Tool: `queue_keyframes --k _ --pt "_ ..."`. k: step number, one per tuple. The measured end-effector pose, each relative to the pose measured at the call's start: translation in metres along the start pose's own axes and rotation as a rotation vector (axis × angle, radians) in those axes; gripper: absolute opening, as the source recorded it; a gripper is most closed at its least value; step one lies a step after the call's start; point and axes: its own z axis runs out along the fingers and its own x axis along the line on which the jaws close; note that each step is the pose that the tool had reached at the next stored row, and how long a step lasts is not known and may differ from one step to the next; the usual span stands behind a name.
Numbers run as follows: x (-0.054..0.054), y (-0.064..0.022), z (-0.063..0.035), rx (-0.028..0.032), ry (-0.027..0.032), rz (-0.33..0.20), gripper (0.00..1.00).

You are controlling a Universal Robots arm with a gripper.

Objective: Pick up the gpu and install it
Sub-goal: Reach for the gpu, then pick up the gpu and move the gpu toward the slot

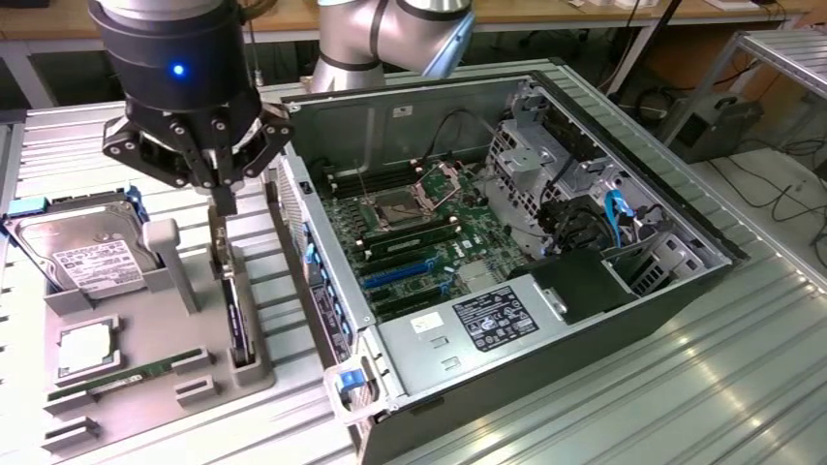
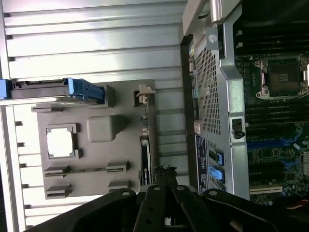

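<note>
The gpu (image 1: 235,308) stands on its edge in a slot of the grey holder (image 1: 155,334), along the side nearest the computer case. From the wrist it appears edge-on as a thin dark strip (image 2: 145,150) with its silver bracket (image 2: 143,94) at the far end. My gripper (image 1: 227,205) hangs just above the gpu's bracket end, fingers drawn together and shut with nothing between them. In the wrist view the fingertips (image 2: 163,172) sit over the card's near end, slightly toward the case side.
The open computer case (image 1: 672,291) lies beside the holder, motherboard (image 1: 413,242) with blue slots (image 1: 394,274) exposed. The holder also carries a silver hard drive (image 1: 88,260), a processor chip (image 1: 84,347) and a memory stick (image 1: 123,375). The table is ribbed metal (image 1: 723,387).
</note>
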Motion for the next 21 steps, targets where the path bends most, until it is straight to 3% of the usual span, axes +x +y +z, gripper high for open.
queue_keyframes --k 5,19,21 --pt "0.009 -0.0082 0.0056 0.0046 0.0006 0.0 0.11" --pt "0.0092 -0.0086 0.0057 0.005 0.001 0.0 0.11" --pt "0.0092 -0.0086 0.0057 0.005 0.001 0.0 0.17"
